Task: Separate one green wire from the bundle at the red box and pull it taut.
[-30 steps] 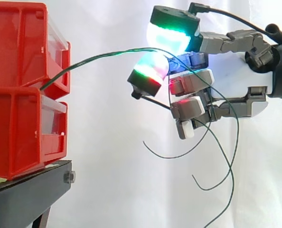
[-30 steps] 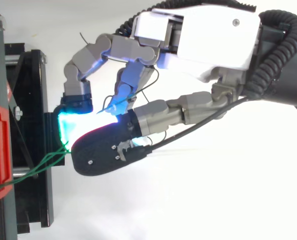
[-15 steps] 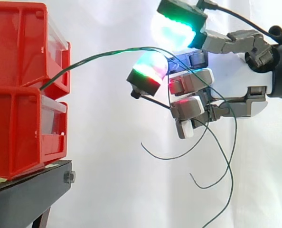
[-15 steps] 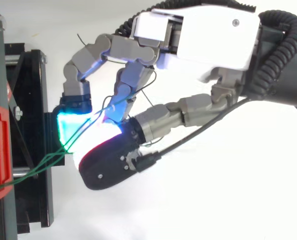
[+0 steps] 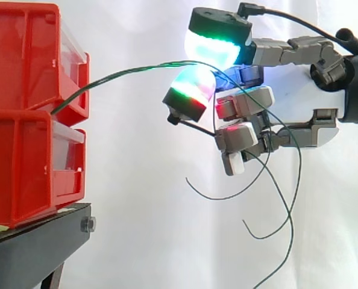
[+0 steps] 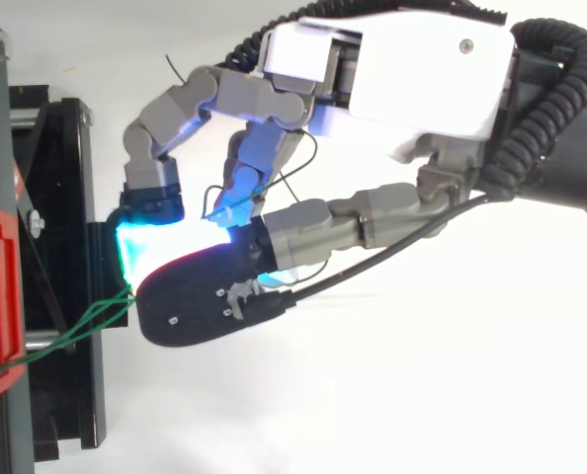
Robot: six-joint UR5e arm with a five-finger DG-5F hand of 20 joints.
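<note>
Green wires arc slack from the red box to the hand, whose curled fingers close their glowing pads on the strands, which trail loose below. You appear mid-separation. Next, isolate one strand and draw away from the box until it straightens.

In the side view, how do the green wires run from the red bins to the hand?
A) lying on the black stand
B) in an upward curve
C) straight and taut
B: the wires leave the red bins and bow upward to the hand, so they are slack.
</note>
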